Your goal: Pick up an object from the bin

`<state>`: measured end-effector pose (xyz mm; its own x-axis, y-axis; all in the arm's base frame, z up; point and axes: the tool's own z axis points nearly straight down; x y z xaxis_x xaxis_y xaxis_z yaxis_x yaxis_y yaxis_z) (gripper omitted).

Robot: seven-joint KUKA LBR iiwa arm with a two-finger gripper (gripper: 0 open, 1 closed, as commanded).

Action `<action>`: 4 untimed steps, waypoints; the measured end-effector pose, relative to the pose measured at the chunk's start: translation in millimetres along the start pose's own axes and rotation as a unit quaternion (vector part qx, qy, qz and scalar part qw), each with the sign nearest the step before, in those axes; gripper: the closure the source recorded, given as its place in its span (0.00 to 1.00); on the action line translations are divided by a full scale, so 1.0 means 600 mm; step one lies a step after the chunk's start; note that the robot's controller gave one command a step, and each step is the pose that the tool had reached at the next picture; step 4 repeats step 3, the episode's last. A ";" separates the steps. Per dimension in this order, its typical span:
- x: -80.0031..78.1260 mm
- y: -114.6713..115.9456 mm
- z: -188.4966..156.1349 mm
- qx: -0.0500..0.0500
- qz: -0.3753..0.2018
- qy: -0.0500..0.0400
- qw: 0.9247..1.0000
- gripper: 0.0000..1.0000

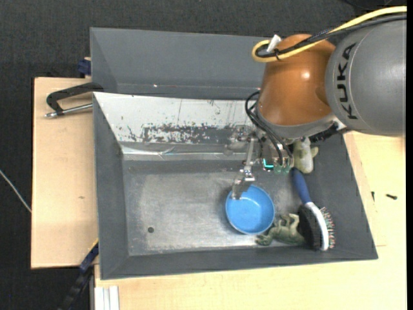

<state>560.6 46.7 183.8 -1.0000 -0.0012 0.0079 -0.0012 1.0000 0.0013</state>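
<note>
My gripper (pixel 245 176) hangs low in the bin's right half, its tip right at the upper-left rim of a blue round cup (pixel 251 213) that stands open side up on the bin floor. Whether it touches the rim I cannot tell. To the right of the cup lies a brush (pixel 312 219) with a blue handle and a black bristled head. A small green toy figure (pixel 281 232) lies between the cup and the brush head, near the front wall.
A small cream-coloured thing (pixel 304 157) lies by the right wall, partly under the arm's orange cover. The arm reaches in from the upper right and hides the bin's back right corner.
</note>
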 end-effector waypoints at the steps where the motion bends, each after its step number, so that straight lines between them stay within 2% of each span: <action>1: 0.033 -0.085 0.189 0.000 -0.038 -0.007 0.999 0.00; 2: 0.027 -0.086 0.180 0.002 -0.038 -0.012 0.999 1.00; 3: -0.017 -0.169 -0.050 0.003 -0.110 -0.012 0.994 1.00; 4: -0.017 -0.169 -0.050 0.003 -0.110 -0.012 0.994 1.00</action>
